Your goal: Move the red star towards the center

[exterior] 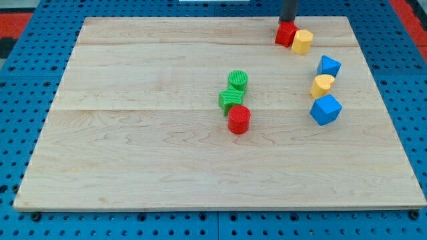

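The red star (285,35) lies near the top right of the wooden board (133,147), touching a yellow block (303,41) on its right. My tip (288,23) stands at the star's top edge, touching it from the view's top. Near the board's center sit a green cylinder (237,80), a green block (231,99) and a red cylinder (239,120), packed in a column.
On the right side lie a small blue block (329,66), a yellow block (322,86) and a larger blue block (325,109), in a column. A blue pegboard (20,100) surrounds the board.
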Robot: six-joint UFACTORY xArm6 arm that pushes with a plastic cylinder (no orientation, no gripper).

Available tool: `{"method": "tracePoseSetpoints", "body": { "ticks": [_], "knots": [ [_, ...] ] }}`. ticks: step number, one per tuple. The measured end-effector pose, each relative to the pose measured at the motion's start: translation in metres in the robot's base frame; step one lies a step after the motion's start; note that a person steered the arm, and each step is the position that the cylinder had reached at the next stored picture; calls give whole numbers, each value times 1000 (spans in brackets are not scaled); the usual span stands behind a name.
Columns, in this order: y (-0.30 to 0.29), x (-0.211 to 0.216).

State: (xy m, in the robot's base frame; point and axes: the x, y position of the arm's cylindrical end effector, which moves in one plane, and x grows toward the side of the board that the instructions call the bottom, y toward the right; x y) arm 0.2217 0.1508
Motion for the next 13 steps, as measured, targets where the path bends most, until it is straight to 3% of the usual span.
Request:
{"method": "tracePoseSetpoints", "body": {
  "ticks": [2,6,9,11,13],
  "knots": [
    [10,-31],
    [28,12],
    [-28,10],
    [-28,43],
    [-71,64]
  ]
}}
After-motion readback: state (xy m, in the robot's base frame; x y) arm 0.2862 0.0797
